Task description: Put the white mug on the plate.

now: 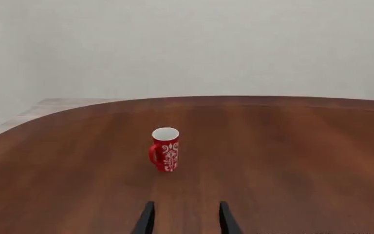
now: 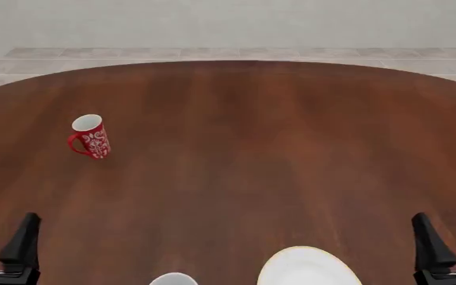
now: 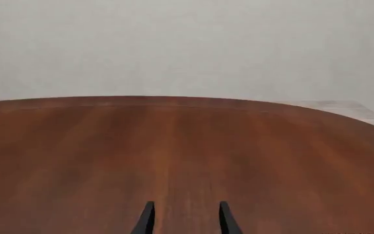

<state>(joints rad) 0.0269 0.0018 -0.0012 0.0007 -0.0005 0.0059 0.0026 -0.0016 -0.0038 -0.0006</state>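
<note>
White mug upright at near edge, just left of plate, nearer left gripper. Both grippers spread, empty; right gripper beyond plate.

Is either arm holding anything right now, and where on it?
Nothing held. The left gripper and right gripper both have open jaws with only bare table between them.

We see a dark reddish-brown wood-grain table, a red mug with white floral pattern (its inside white), a plain white mug, a white plate, black gripper fingers, a pale grey wall, light beige floor tiles
</note>
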